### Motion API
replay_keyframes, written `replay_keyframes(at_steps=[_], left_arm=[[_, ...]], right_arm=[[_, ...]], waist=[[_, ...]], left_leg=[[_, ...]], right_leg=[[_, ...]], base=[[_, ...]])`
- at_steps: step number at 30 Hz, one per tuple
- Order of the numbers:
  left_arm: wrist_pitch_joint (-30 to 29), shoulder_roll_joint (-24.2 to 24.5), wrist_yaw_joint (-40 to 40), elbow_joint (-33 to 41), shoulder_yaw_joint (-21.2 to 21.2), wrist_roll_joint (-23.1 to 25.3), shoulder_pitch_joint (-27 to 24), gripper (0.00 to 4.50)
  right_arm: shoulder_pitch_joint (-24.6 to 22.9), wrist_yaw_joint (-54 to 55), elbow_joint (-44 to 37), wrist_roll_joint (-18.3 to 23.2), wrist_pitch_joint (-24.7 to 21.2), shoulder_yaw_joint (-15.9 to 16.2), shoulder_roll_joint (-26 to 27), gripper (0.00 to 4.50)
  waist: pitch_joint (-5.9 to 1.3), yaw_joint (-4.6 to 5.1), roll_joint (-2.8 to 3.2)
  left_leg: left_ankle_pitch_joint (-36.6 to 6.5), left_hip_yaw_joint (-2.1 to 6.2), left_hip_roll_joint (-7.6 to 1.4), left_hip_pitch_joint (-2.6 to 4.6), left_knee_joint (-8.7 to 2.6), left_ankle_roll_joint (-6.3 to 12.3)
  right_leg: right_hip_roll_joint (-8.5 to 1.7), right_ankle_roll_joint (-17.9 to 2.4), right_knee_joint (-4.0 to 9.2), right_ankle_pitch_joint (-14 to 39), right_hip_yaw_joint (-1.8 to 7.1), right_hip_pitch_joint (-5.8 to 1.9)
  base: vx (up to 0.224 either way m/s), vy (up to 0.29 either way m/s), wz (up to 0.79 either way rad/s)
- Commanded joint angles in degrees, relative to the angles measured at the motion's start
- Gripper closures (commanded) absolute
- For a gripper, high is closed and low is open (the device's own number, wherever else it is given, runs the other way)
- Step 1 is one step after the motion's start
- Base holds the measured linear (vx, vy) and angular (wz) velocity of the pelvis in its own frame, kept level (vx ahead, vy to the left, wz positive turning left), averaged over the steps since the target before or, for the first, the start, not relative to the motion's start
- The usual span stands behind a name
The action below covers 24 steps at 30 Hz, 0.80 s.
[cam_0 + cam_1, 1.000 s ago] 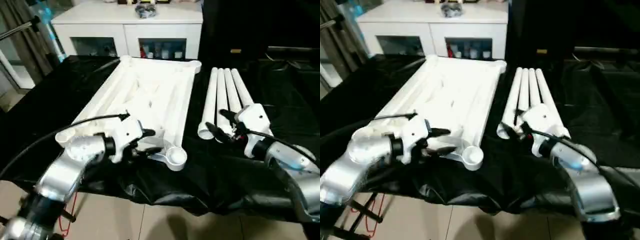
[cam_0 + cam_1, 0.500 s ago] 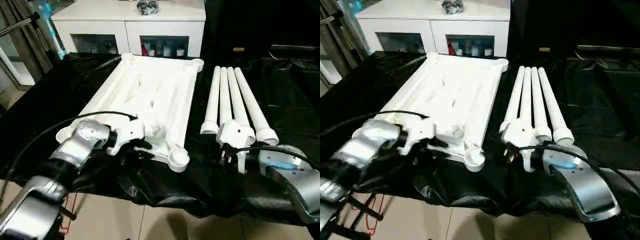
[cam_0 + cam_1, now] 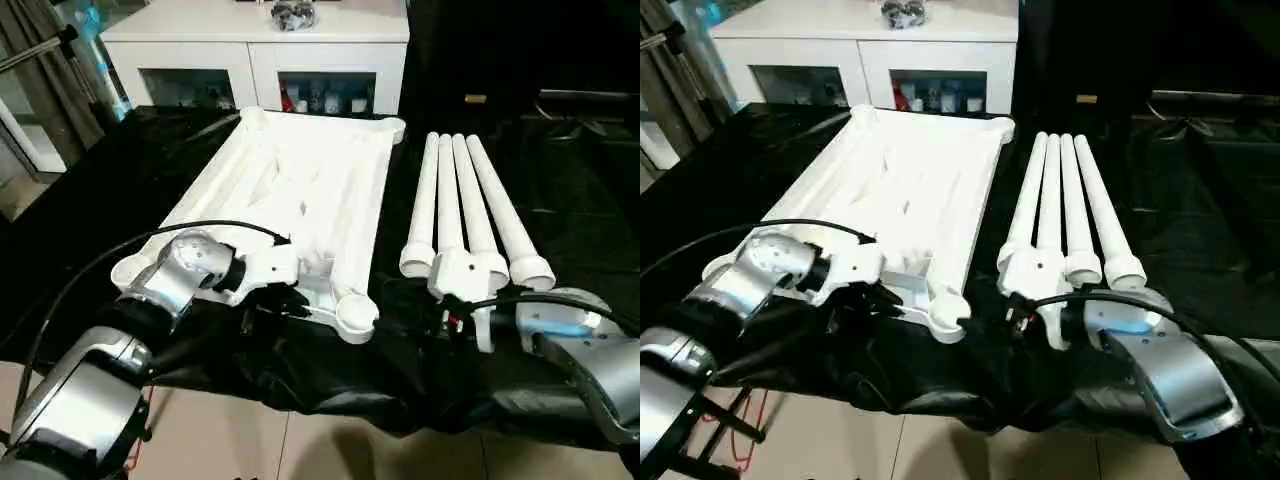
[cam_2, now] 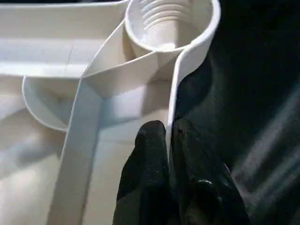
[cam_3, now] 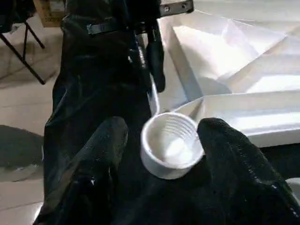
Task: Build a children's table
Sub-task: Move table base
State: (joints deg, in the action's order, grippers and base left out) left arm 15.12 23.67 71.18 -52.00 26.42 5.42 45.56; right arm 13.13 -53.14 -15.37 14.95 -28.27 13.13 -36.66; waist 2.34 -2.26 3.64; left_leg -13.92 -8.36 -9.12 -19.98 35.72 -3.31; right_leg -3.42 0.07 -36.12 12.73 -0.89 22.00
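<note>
With the left gripper (image 4: 168,140) clamped on the thin rim of the white ribbed plastic tabletop (image 3: 300,190) lying on the black cloth (image 3: 480,350), and the right gripper (image 5: 161,140) apart around its round corner socket (image 5: 169,143), the rim may slip out.

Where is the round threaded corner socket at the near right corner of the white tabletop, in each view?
Left eye view: the round white threaded corner socket, lower centre.
Right eye view: lower centre.
Left wrist view: top edge.
Right wrist view: centre.
Shared landmark: the white plastic tabletop's thin near rim, which meets this socket.
</note>
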Motion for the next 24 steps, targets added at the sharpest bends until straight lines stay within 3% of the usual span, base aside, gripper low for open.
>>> replay_keyframes(at_steps=[1, 4, 5, 10, 11, 17, 21, 24], left_arm=[[1.56, 0.56, -6.44, -2.51, -0.47, 2.36, 0.49, 4.46], [2.93, 0.41, -10.19, -1.84, -1.76, 2.78, 0.35, 4.48], [3.31, 0.50, -10.68, -0.74, -2.64, 2.48, 0.00, 4.48], [3.57, 1.87, -11.21, 6.37, -5.02, 1.37, -2.71, 4.48], [3.90, 2.09, -11.70, 7.22, -5.16, 1.34, -3.12, 4.48], [1.73, 3.53, -13.95, 13.81, -6.48, 1.10, -6.42, 4.48], [-1.38, 5.51, -16.83, 18.64, -7.53, 3.54, -8.78, 4.48], [-0.70, 5.70, -16.34, 23.78, -8.25, 2.49, -10.08, 4.48]], right_arm=[[0.58, -0.33, -1.22, -0.44, -0.34, 0.19, -0.33, 1.78], [0.46, -0.02, -1.30, -0.51, -0.32, 0.09, -0.16, 1.78], [0.38, 0.15, -1.33, -0.49, -0.31, 0.15, -0.16, 1.78], [0.24, 0.59, -1.23, -0.78, -0.03, 0.53, 0.08, 1.78], [0.25, 0.62, -1.21, -0.81, -0.01, 0.53, 0.09, 1.78], [0.15, 0.99, -1.00, -1.09, 0.15, 1.07, 0.64, 1.78], [0.17, 1.08, -0.98, -1.06, 0.15, 1.26, 0.88, 1.78], [0.15, 1.26, -0.61, -1.42, 0.44, 1.21, 0.90, 1.78]], waist=[[-3.16, -0.39, -0.90], [-3.20, -0.24, -0.91], [-3.23, -0.10, -1.29], [-3.52, -0.19, -0.92], [-3.55, -0.25, -1.13], [-3.45, -0.39, -1.05], [-3.64, -0.33, -1.13], [-3.68, -0.34, -1.14]], left_leg=[[-2.01, 0.74, -3.02, -0.57, -4.15, 2.85], [-1.81, 0.82, -3.02, -0.69, -4.19, 2.59], [-1.28, 0.79, -2.98, -0.74, -4.17, 2.67], [1.03, 0.77, -3.17, -0.63, -3.98, 3.42], [1.72, 0.72, -3.14, -0.75, -3.92, 3.79], [1.70, 0.71, -3.30, -0.82, -3.96, 4.07], [3.87, 0.68, -3.19, -1.09, -3.68, 4.83], [4.70, 0.63, -3.14, -1.12, -3.54, 5.40]], right_leg=[[-4.37, -16.56, 3.76, -3.27, 2.31, -3.81], [-4.36, -16.19, 3.71, -3.62, 2.33, -3.98], [-4.26, -16.14, 3.68, -4.32, 2.31, -4.00], [-4.28, -16.74, 3.16, -8.75, 2.28, -3.82], [-4.21, -16.90, 3.05, -10.12, 2.26, -3.81], [-4.31, -17.17, 2.88, -10.02, 2.13, -3.54], [-4.19, -17.02, 2.52, -13.02, 2.12, -3.51], [-4.13, -17.13, 2.38, -14.12, 2.09, -3.41]], base=[[0.000, 0.000, 0.00], [0.000, 0.000, 0.00], [0.000, 0.000, 0.00], [0.000, 0.000, 0.00], [0.000, 0.000, 0.00], [0.000, 0.000, 0.00], [0.000, 0.000, 0.00], [0.000, 0.000, 0.00]])
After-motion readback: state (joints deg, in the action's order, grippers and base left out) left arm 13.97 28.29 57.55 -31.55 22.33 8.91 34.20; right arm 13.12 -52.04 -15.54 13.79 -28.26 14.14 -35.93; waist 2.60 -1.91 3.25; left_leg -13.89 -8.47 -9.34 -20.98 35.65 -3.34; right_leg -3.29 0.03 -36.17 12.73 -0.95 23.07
